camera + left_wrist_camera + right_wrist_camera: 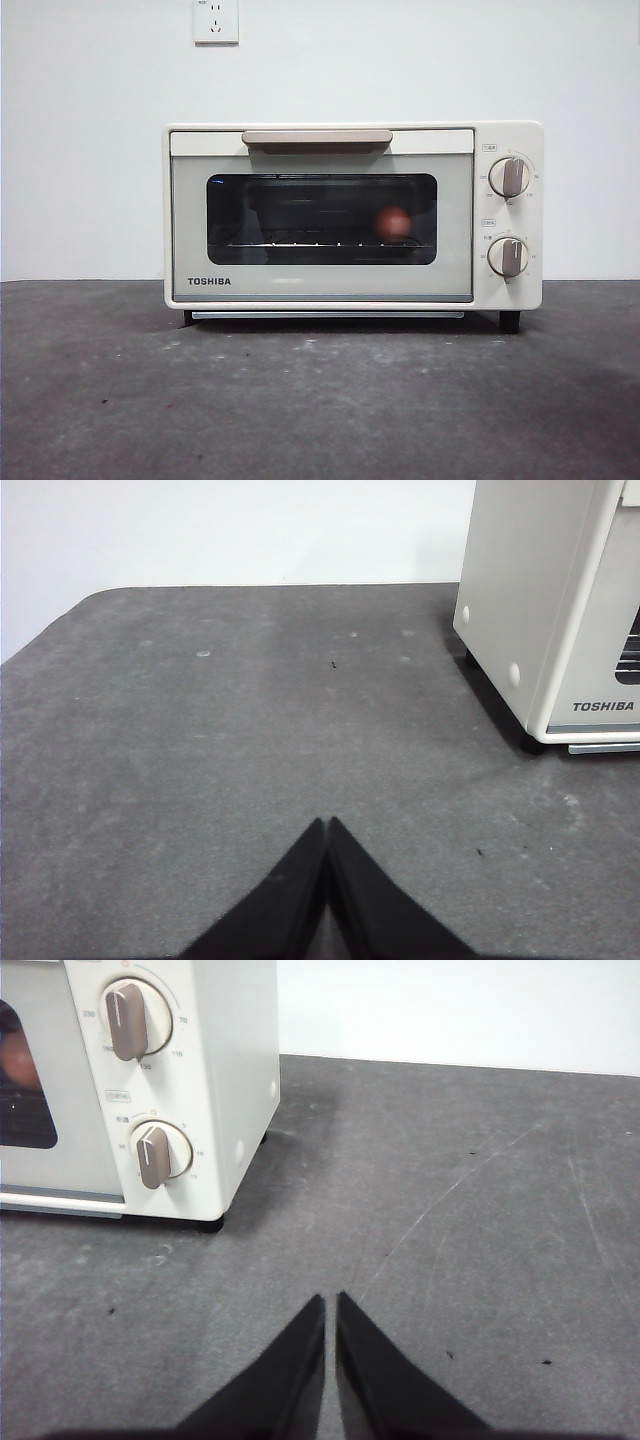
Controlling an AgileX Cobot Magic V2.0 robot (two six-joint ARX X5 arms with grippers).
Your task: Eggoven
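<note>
With its door shut, the toaster oven (pixel 352 216) stands upright on the dark grey table (pixel 320 400), its front face turned squarely toward the front camera and its long side running left to right across that view. Behind the dark glass window (pixel 322 219) the egg (pixel 393 223) sits on the wire rack (pixel 300 243), toward the end of the cavity nearest the knobs. Its outline looks nearly round through the glass; which way its long axis runs cannot be told. Tan handle (pixel 317 139) runs along the top of the door. Upper knob (pixel 511 177) and lower knob (pixel 509 257) are stacked on the panel beside the window, both pointers about vertical.

Left gripper (pixel 327 825): jaws pressed together, holding nothing, low over bare table, off the oven's plain side wall and well apart from it. Right gripper (pixel 330 1300): jaws nearly together with only a thin slit between them, holding nothing, over bare table off the oven's knob-side corner. Neither gripper touches the oven; the egg is enclosed and well apart from both. A wall socket (pixel 216 21) is mounted on the white wall above the oven.
</note>
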